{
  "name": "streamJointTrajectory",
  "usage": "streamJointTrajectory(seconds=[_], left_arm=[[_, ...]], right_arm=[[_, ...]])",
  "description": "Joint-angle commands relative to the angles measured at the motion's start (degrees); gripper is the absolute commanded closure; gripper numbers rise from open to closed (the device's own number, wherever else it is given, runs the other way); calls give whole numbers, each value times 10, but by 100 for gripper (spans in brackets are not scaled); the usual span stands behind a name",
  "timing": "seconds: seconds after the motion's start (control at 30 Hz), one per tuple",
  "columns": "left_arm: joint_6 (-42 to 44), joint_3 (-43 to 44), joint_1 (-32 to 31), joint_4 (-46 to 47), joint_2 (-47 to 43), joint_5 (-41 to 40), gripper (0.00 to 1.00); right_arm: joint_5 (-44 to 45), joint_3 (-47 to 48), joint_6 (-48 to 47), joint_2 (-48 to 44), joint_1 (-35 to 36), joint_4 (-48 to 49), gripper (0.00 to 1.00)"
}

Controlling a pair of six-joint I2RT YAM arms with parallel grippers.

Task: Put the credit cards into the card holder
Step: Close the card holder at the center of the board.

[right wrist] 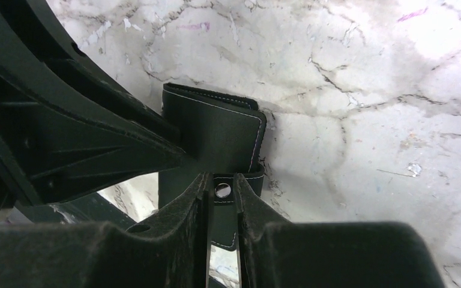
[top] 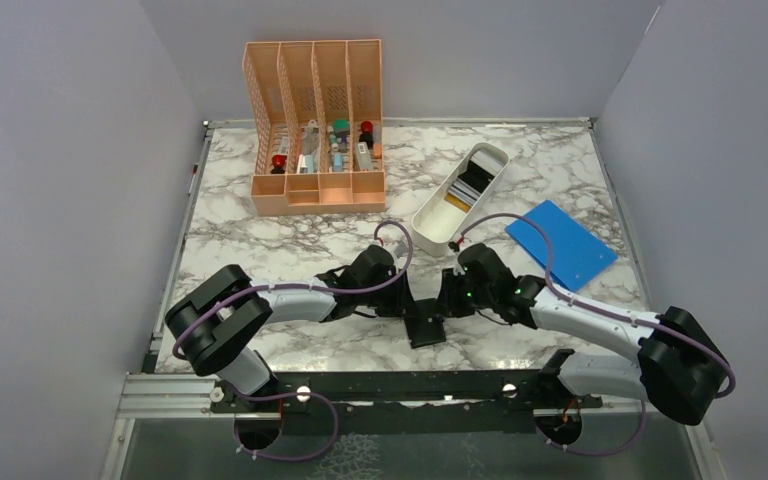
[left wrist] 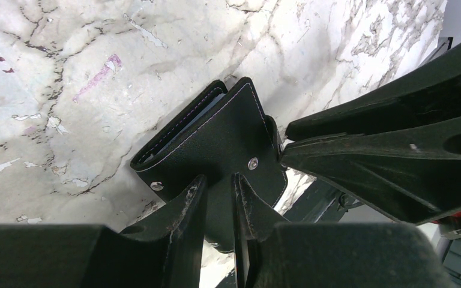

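Note:
The black card holder (top: 425, 322) lies on the marble table near its front edge, between my two grippers. My left gripper (top: 407, 302) comes in from the left; in the left wrist view its narrow jaws (left wrist: 219, 198) close on a panel of the card holder (left wrist: 216, 135). My right gripper (top: 446, 300) comes in from the right and is slightly open over the holder's snap tab (right wrist: 222, 191), with the folded body (right wrist: 216, 129) just beyond. The credit cards (top: 465, 188), tan, white and dark, lie in the white tray.
The long white tray (top: 428, 222) stands slanted just behind the grippers. A large flat blue rectangle (top: 560, 243) lies to the right. A peach slotted organizer (top: 317, 130) with small items stands at the back left. Grey walls enclose the table.

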Motion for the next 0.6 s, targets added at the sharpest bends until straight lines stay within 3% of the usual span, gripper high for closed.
streamJointTrajectory(seconds=[0.0,0.57], left_arm=[[7,-9,-2,-12,-2,-28,75],[6,-12,-2,-10,-4,-28,75]], right_arm=[[-35,-13,11,21,-3,32,78],[-57,-20,16,31,-3,44,82]])
